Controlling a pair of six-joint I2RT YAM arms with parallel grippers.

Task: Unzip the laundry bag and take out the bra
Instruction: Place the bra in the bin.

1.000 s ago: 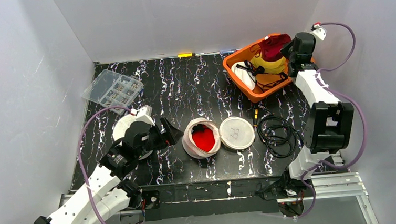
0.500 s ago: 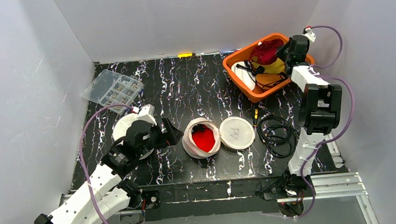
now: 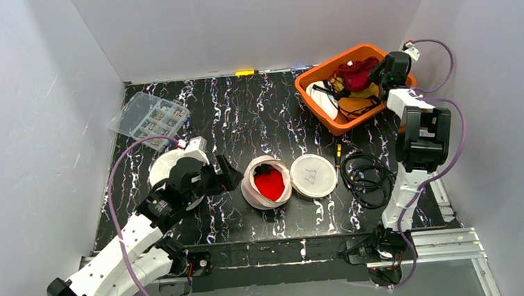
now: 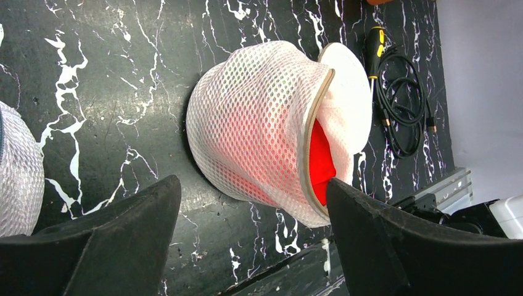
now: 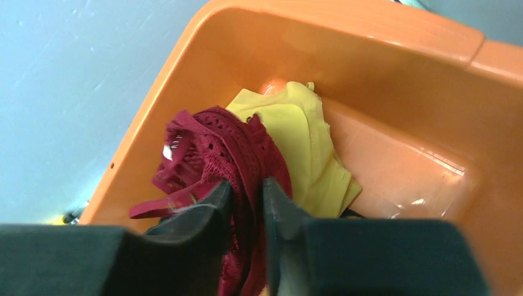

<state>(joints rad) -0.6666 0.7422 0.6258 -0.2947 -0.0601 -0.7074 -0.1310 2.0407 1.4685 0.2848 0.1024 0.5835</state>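
The round white mesh laundry bag (image 3: 267, 182) lies at the table's middle, unzipped, its lid (image 3: 313, 176) flopped to the right. Red fabric (image 3: 271, 184) shows inside it. In the left wrist view the bag (image 4: 259, 117) lies on its side with the red fabric (image 4: 321, 160) in the zip opening. My left gripper (image 3: 227, 174) is open and empty just left of the bag, which lies just beyond its fingertips (image 4: 253, 185). My right gripper (image 3: 380, 77) is releasing a dark red lace bra (image 5: 210, 139) inside the orange bin (image 5: 401, 74).
The orange bin (image 3: 312, 103) at the back right also holds a yellow garment (image 5: 308, 142) and other clothes. A coiled black cable (image 3: 366, 175) lies right of the bag. A clear organiser box (image 3: 149, 117) sits back left. Another white mesh bag (image 3: 160, 170) lies under my left arm.
My right gripper has lowered the dark red bra into the orange bin, with the arm folding back. My left gripper has edged slightly toward the bag.
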